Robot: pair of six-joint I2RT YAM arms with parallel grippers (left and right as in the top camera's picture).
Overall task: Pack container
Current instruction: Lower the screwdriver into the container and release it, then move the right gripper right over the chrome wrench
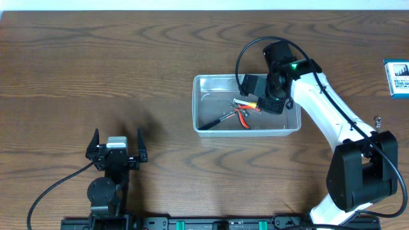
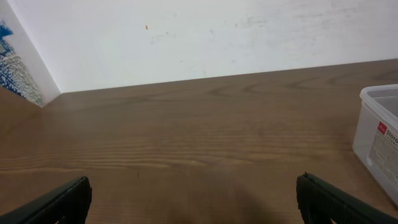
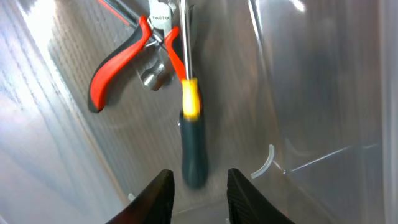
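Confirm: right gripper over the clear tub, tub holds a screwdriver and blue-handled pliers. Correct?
Not quite. The pliers have red and black handles, not blue; the right wrist view shows it. The rest stands: the right gripper is over the container, which holds the screwdriver and the pliers.

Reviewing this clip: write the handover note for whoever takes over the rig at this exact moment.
Left gripper: open, empty, parked over the wooden table, away from the job.
Right gripper: inside the clear plastic rectangular container, jaws apart on either side of the screwdriver's handle end, not pinching it.
Things: the screwdriver with a yellow-banded dark handle, the red-handled pliers and another tool all lie on the container floor.
Done: three tools are in.
Left: lift the right arm clear. A small blue-and-white box sits at the table's right edge; I cannot tell whether it belongs in.
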